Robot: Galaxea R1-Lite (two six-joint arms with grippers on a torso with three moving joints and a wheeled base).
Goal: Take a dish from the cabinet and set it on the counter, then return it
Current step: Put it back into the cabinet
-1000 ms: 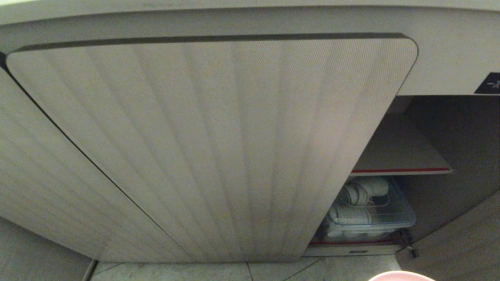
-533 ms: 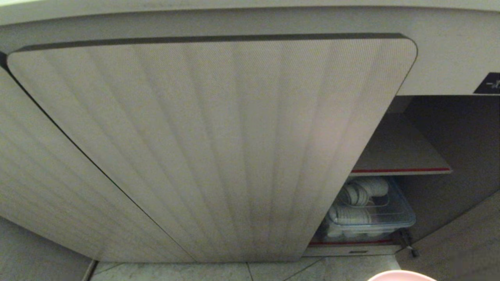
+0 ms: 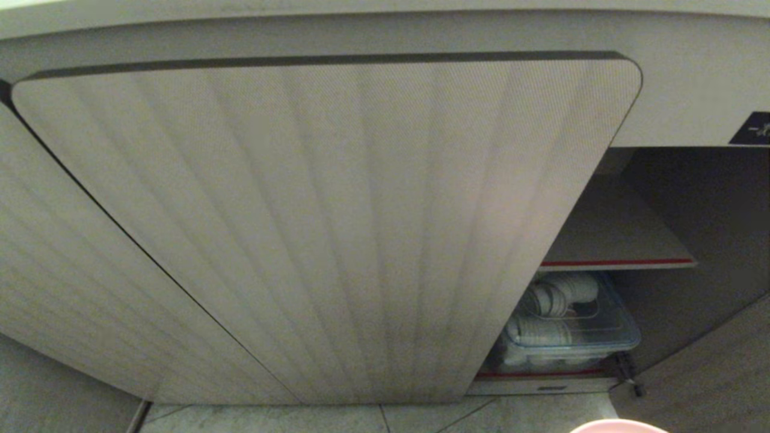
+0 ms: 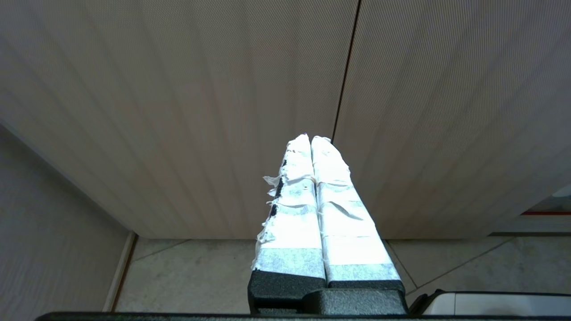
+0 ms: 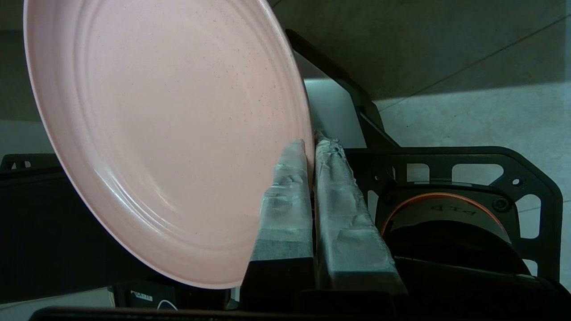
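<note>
Here, the right gripper (image 5: 311,143) has its jaws clamped on the pink plate (image 5: 165,129) rim; the left gripper (image 4: 311,138) has its jaws closed empty before the cabinet (image 3: 337,228).

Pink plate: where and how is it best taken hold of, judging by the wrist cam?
Grip the pink plate by its thin rim, coming edge-on so one jaw sits on the face and the other on the back. It is shallow and flat, so only the rim fits between narrow jaws. The right gripper holds it exactly so, shut on the rim. The left gripper is shut and empty.
</note>
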